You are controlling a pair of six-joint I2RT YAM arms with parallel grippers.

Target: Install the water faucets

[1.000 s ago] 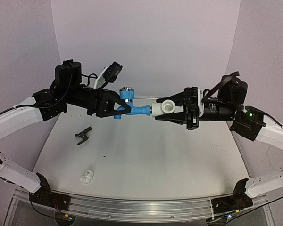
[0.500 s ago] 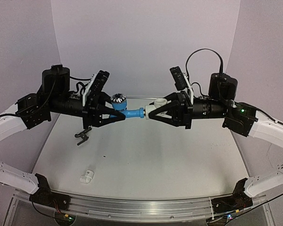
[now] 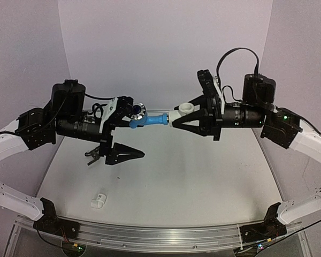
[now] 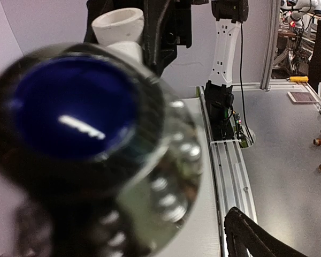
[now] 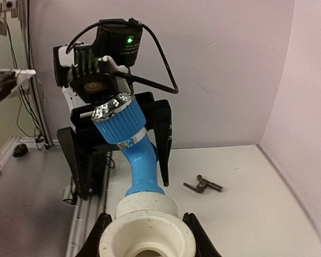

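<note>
The blue water faucet (image 3: 148,120) hangs level above the table, its stem seated in a white pipe fitting (image 3: 184,112). My right gripper (image 3: 176,119) is shut on that fitting; in the right wrist view its fingers (image 5: 195,231) clamp the fitting (image 5: 147,230) with the faucet (image 5: 140,160) sticking out beyond. My left gripper (image 3: 135,131) stands open around the faucet's ribbed knob (image 3: 138,111), one finger behind and one finger (image 3: 129,154) well below it, neither touching. The blurred knob (image 4: 75,107) fills much of the left wrist view.
A small dark metal part (image 3: 94,155) lies on the table's left side and shows behind the faucet in the right wrist view (image 5: 203,186). A small white fitting (image 3: 98,200) lies near the front left. An aluminium rail (image 3: 150,235) runs along the near edge.
My left gripper has let go of the faucet and opened wide, pulling slightly left. Both wrists have turned. The faucet stays in the fitting held by my right gripper.
</note>
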